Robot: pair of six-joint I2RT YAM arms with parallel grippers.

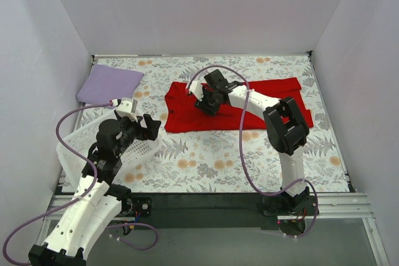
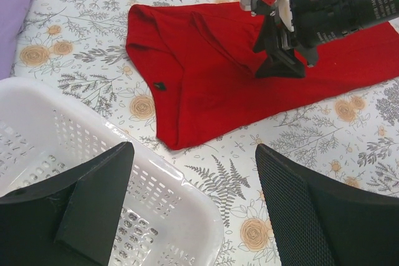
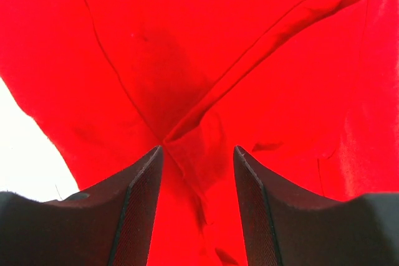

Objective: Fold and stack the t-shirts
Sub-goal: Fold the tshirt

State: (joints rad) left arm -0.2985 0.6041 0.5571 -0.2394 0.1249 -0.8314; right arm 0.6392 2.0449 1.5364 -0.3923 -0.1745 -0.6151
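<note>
red shirt, white basket, floral tablecloth

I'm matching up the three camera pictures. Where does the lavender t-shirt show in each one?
Top external: the lavender t-shirt lies flat in the upper left of the picture.
Left wrist: only its edge shows, at the upper left border.
Right wrist: not in it.
Shared landmark: the red t-shirt, which is seen in all three views.

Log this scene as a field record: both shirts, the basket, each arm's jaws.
red shirt: spread on tablecloth, centre, partly folded
lavender shirt: folded, far left corner, apart from the red one
basket: white, near left
left jaws: open wide above basket edge, holding nothing
right jaws: apart, astride a raised fold of red shirt
</note>
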